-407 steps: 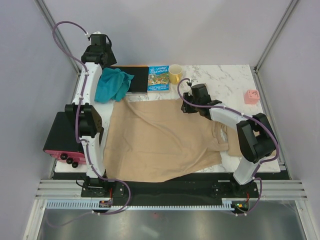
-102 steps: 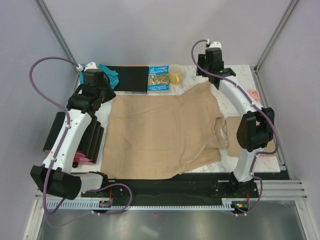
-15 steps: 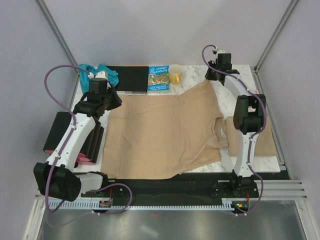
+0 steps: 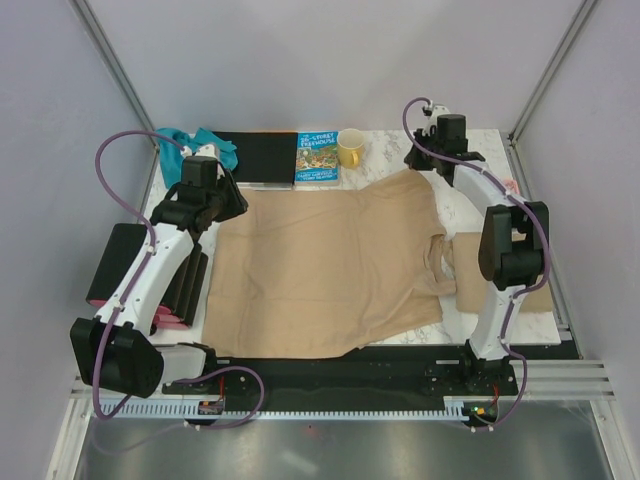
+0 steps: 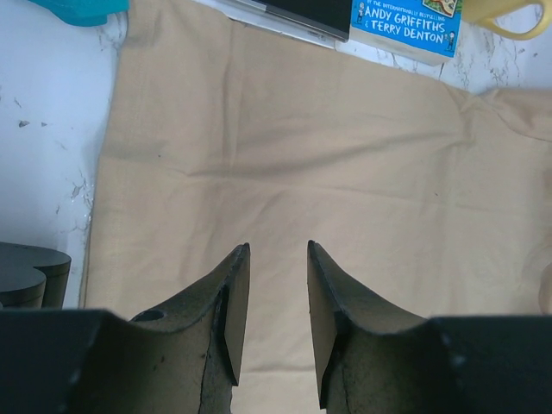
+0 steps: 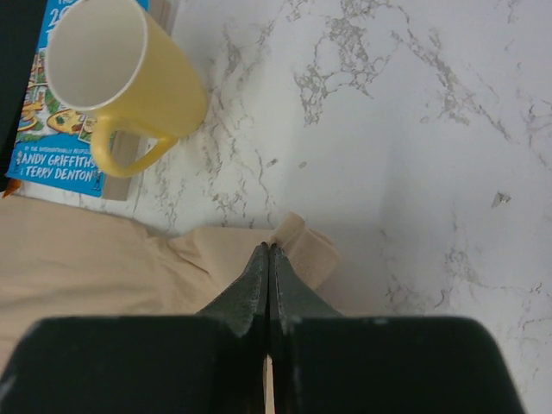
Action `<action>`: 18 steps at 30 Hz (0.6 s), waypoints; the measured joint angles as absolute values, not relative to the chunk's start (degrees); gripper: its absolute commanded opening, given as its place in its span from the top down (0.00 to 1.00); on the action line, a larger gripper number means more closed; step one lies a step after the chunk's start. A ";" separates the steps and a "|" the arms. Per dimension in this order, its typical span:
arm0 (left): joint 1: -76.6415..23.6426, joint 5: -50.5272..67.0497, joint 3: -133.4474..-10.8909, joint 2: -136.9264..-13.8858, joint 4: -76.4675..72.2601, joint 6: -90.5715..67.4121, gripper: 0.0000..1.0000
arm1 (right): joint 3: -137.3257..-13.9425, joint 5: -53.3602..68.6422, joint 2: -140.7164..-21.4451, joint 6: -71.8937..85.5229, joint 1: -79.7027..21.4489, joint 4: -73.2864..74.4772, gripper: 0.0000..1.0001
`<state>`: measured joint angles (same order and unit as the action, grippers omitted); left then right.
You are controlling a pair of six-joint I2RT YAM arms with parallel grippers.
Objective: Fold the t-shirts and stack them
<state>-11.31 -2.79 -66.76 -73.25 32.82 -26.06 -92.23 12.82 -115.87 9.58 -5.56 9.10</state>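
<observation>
A large tan t-shirt (image 4: 320, 265) lies spread flat over the middle of the marble table. My left gripper (image 4: 228, 205) hovers over its far left part, and in the left wrist view it (image 5: 279, 250) is open above bare cloth (image 5: 285, 155) with nothing between the fingers. My right gripper (image 4: 425, 168) is at the shirt's far right corner. Seen from the right wrist, it (image 6: 269, 248) is shut, with that corner of the cloth (image 6: 302, 250) bunched at its tips. A second tan shirt (image 4: 463, 262) lies folded at the right, partly under the right arm. A teal garment (image 4: 185, 140) is crumpled at the far left.
A yellow mug (image 4: 351, 148) stands on the far edge beside a picture book (image 4: 317, 158) and a black board (image 4: 262, 155). The mug (image 6: 121, 69) is to the left of my right gripper. A black and pink device (image 4: 120, 265) sits on the table's left edge.
My left gripper's jaws have narrowed and it has edged slightly toward the shirt. The right arm has shifted a little to the right, still at the shirt's corner.
</observation>
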 measured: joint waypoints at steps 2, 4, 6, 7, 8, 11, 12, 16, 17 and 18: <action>-11.31 -2.63 -66.76 -73.25 32.82 -26.06 0.60 | -90.02 12.82 -113.71 9.50 -6.33 9.02 1.00; -11.31 -2.50 -66.74 -73.25 32.82 -26.06 0.60 | -88.66 12.29 -112.25 9.26 -7.09 9.37 1.00; -11.31 -2.42 -66.74 -73.25 32.82 -26.06 0.60 | -87.90 11.27 -111.39 9.17 -7.97 10.85 1.00; -11.31 -2.39 -66.74 -73.25 32.82 -26.06 0.60 | -87.70 10.66 -111.28 9.19 -8.25 11.53 1.00; -11.31 -2.39 -66.74 -73.25 32.82 -26.06 0.60 | -87.37 10.15 -111.26 9.26 -8.73 12.49 1.00; -11.31 -2.39 -66.74 -73.25 32.84 -26.06 0.60 | -85.58 8.95 -111.26 9.65 -9.69 14.66 1.00; -11.31 -2.39 -66.74 -73.25 32.82 -26.06 0.61 | -84.66 8.56 -111.26 9.82 -10.09 15.31 1.00; -11.31 -2.37 -66.74 -73.25 32.82 -26.06 0.60 | -80.68 6.09 -111.26 10.33 -11.75 18.24 1.00; -11.31 -2.37 -66.74 -73.25 32.82 -26.06 0.60 | -79.61 5.43 -111.26 10.50 -12.38 18.81 0.98; -11.31 -2.35 -66.74 -73.25 32.82 -26.06 0.60 | -78.63 5.04 -111.26 10.68 -13.04 19.42 0.92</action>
<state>-11.31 -2.35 -66.74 -73.25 32.82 -26.06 -78.63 5.04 -111.26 10.68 -13.04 19.42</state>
